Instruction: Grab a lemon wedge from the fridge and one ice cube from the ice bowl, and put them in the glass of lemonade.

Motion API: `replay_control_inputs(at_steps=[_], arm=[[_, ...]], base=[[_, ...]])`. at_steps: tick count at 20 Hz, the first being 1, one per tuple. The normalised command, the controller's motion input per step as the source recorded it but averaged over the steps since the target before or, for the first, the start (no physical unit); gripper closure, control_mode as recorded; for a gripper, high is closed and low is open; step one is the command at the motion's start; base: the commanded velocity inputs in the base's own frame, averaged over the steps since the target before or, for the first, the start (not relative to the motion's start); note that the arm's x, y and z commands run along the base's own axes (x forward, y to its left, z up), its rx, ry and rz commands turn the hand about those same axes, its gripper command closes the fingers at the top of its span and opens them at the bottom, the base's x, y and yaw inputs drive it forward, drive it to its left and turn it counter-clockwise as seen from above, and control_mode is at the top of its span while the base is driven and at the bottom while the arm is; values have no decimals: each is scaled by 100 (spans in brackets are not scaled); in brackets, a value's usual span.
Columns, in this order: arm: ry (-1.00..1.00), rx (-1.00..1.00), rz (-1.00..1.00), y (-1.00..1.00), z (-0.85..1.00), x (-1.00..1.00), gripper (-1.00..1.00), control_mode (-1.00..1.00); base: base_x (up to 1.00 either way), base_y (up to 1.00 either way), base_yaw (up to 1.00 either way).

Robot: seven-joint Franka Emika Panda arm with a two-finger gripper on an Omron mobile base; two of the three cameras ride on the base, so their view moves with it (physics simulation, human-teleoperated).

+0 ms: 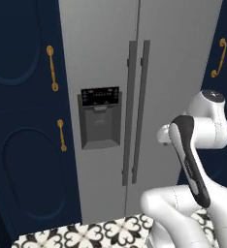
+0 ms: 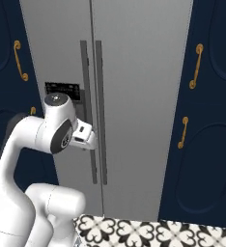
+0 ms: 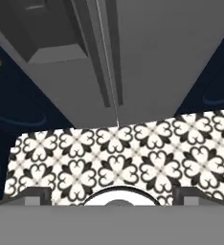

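Left base view shows the tall grey brushed-steel two-door fridge [image 1: 135,72] standing shut between navy cabinets [image 1: 23,121] with curled brass handles [image 1: 51,68]. Two long dark vertical handles [image 1: 137,111] run side by side along the seam where the doors meet, and a black-panelled dispenser recess [image 1: 100,118] is set into the left door. The lemon wedge is presumably inside, behind these closed doors; it cannot be seen, and neither can the ice bowl or the glass.

The white arm is folded low in front of the fridge, its wrist near the handles in the right base view. In the hand view the claw [image 3: 112,194] points down past the fridge's bottom edge at the floor [image 3: 133,153], a glossy black-and-white floral tile; its two dark fingertips [image 3: 35,192] stand at the lower corners of the view, spread as wide as they go, with nothing between them.

The step in hand is likely opening a door. To do it well, the hand should lift and turn until the spread fingers straddle one handle only, around mid-height, then pull along the door's swing arc rather than straight back. The handles are slim, smooth bars set close together, so catching both is the risk.
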Motion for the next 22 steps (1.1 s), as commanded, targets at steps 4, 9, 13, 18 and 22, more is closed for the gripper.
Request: replay_control_inputs(at_steps=[4,9,13,18,22], arm=[[-28,-19,6,36,100,15,-100,-100],[-7,-15,0,28,42,66,-100,-100],[0,0,-2,0,0,85,-100,-100],[0,7,-9,-3,-3,100,-100,-100],[-8,26,-5,-47,-2,47,-100,-100]], base=[[0,0,0],[0,0,0],[0,0,0],[0,0,0],[0,0,0]])
